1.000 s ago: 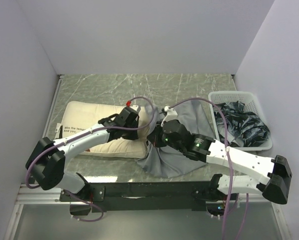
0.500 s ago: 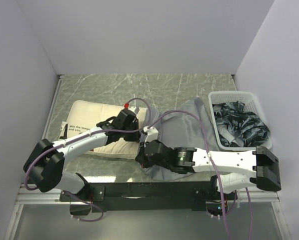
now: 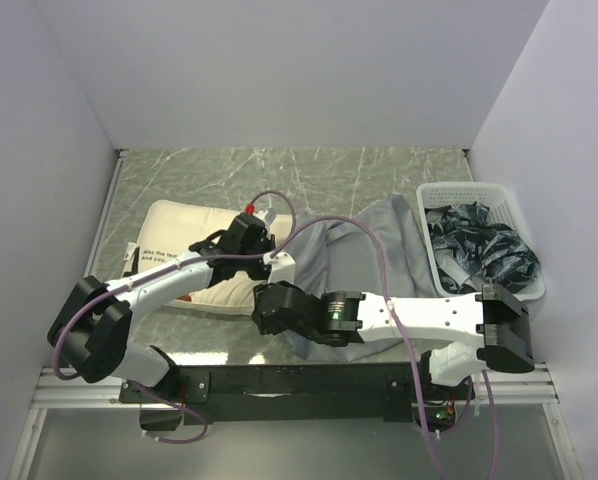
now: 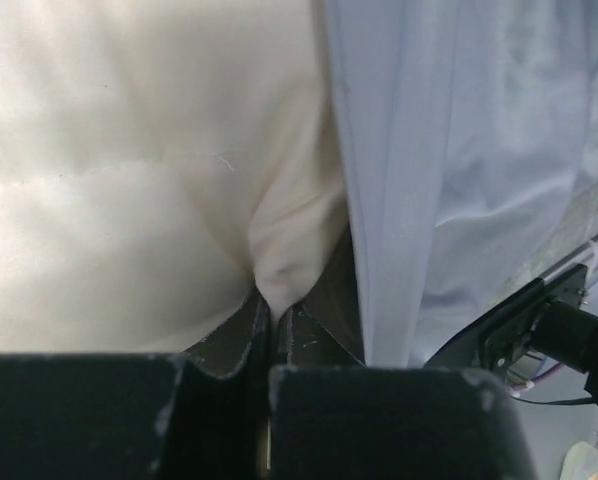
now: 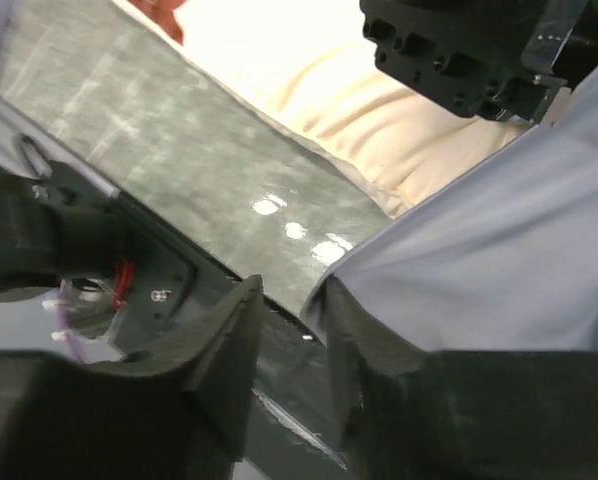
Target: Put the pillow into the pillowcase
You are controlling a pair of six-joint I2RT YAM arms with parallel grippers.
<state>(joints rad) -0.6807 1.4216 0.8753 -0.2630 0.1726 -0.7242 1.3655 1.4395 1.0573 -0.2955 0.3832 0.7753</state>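
Left gripper [image 4: 269, 322]: clamped tight, jaws pressed together on a pinched fold of the pillow [image 3: 179, 235] near its right end, cream cloth bunched right between the pads. Just beside that fold hung a grey edge of the pillowcase [image 3: 379, 250], lying against the pillow's cloth. Right gripper [image 5: 289, 330], low by the near edge, had its jaws parted with a gap showing between them. The pillowcase's corner draped against one finger [image 5: 374, 345], but nothing was squeezed between the two.

The pillow lay flat, its long axis running left to right across the table [image 3: 279, 170] and tilted a touch. Its lettered end pointed toward the left edge, the other end toward the middle. The pillowcase sprawled rumpled from the middle down to the near edge. It sat between the pillow and the white basket [image 3: 469, 188] at the right edge, which held dark crumpled material [image 3: 479, 255].

Room to move? A broad band of marbled surface ran between the pillow and the far edge. White walls [image 3: 279, 70] closed in the left, far and right sides, and a black rail [image 3: 299, 385] lined the near edge. Black lettering [image 3: 164, 258] in two short lines sat on the pillow's left end, too small to read surely.
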